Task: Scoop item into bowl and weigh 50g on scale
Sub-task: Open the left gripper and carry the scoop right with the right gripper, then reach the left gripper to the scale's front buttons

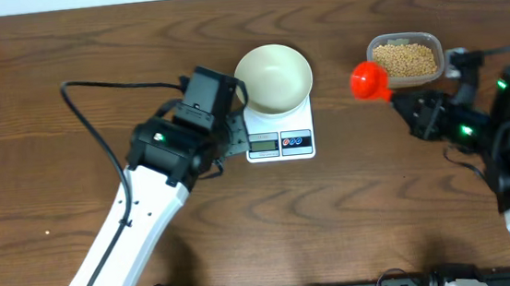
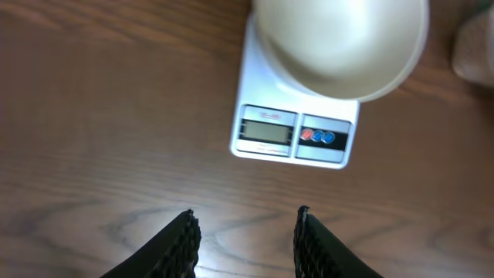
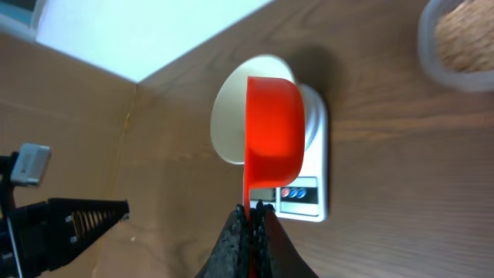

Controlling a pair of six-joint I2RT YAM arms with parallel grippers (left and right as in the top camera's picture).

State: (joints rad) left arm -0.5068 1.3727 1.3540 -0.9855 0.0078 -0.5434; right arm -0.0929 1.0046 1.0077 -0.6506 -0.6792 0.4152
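Beige beans (image 1: pixel 405 58) fill a clear plastic tub (image 1: pixel 401 37) at the far right of the wooden surface (image 1: pixel 62 49), well apart from the white bowl (image 1: pixel 273 78). That bowl sits on the far part of the white scale (image 1: pixel 280 139), leaving its grey display and its red and blue buttons uncovered; the display is too blurred to read. The right hand (image 3: pixel 251 232) is clenched on the thin handle of a red scoop (image 1: pixel 370 81), which hangs between the bowl and the tub, just beside the tub's left edge. The left hand (image 2: pixel 245 239) is released, its two black fingers (image 2: pixel 185 239) spread with nothing between them, over bare wood near the display side of the scale.
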